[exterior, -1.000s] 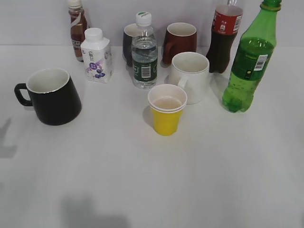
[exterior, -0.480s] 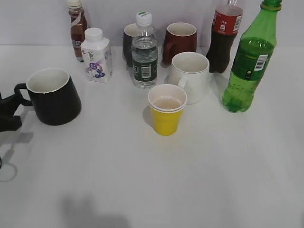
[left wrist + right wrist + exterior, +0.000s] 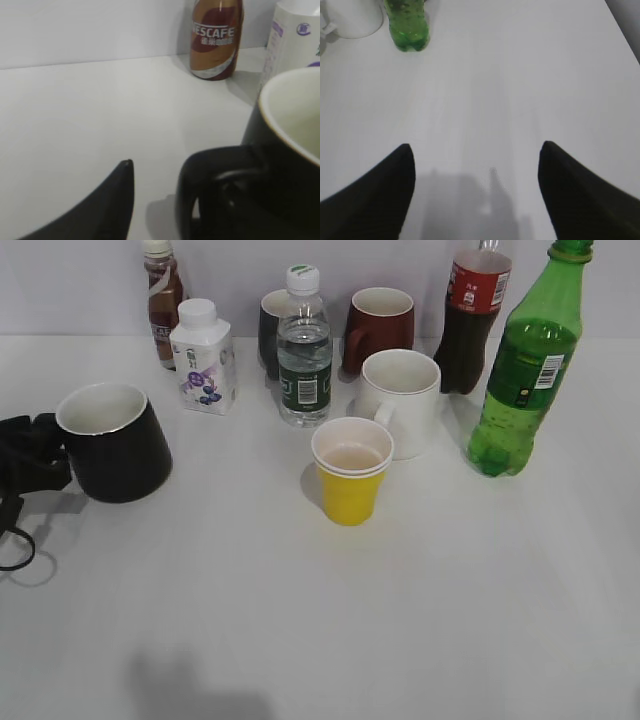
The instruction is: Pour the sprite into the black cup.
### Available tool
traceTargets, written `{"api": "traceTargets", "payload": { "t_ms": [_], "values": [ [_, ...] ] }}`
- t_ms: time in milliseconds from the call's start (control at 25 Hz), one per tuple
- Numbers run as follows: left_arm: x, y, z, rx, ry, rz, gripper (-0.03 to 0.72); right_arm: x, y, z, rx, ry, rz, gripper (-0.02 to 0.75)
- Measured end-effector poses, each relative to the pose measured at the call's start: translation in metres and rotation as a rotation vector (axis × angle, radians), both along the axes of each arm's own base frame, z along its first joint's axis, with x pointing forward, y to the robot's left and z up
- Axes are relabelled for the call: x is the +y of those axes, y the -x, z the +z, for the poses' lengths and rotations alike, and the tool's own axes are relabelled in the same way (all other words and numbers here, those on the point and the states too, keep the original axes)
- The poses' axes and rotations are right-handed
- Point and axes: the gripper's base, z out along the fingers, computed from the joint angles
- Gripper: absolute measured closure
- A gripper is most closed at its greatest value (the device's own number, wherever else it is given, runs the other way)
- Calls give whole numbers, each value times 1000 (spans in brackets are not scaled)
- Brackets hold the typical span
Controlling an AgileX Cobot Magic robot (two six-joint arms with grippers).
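— Where do we find the black cup (image 3: 112, 443)?

— At the left of the white table (image 3: 400, 620), upright, white inside, its loop handle (image 3: 215, 190) turned toward the left edge. Our left gripper (image 3: 30, 455) sits right at that handle; in the left wrist view we see one dark fingertip (image 3: 117, 200) just beside the loop, with a gap of table between them. Those jaws are apart; we cannot tell whether they are closing.

— And the sprite (image 3: 525, 370)?

— Upright at the far right, next to the cola bottle (image 3: 470, 315) and near the white mug (image 3: 400, 400). The yellow paper cup (image 3: 351, 472) stands in the middle, well apart from the black cup.

— Our right gripper (image 3: 475, 190)?

— Its two fingers spread wide over bare table, holding nothing, with the sprite's base (image 3: 409, 25) well ahead of them.
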Motion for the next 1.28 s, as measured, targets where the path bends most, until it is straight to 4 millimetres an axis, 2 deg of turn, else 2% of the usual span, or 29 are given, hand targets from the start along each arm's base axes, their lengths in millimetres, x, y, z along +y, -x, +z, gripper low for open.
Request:
{"api": "traceTargets", "payload": {
  "t_ms": [160, 280, 480, 600, 680, 800, 920, 1040, 1160, 1280],
  "values": [
    [-3, -8, -1, -6, -7, -28, 498, 0, 0, 0, 0, 0, 0, 163],
    [-3, -9, -2, -6, -17, -36, 627, 0, 0, 0, 0, -1, 1, 163],
    [-6, -8, 2, -20, -32, -71, 639, 5, 0, 0, 4, -56, 40, 163],
    [-6, -6, 16, -45, -50, -80, 643, 7, -1, 7, -33, -56, 54, 163],
    [-6, -5, 30, -93, -52, -80, 643, 7, -8, 20, -142, -54, 58, 163],
    [-6, -1, 50, -161, -53, -78, 643, 7, -27, 46, -361, -59, 51, 163],
    [-5, 2, 65, -192, -61, -73, 643, 8, -52, 62, -520, -44, 43, 163],
    [-5, 7, 76, -192, -80, -74, 643, 9, -86, 63, -580, -11, 35, 167],
    [-5, 12, 83, -171, -111, -85, 643, 10, -116, 59, -605, -5, 25, 206],
    [-5, 17, 89, -159, -135, -86, 643, 12, -145, 49, -575, -14, 16, 229]
  ]
}}
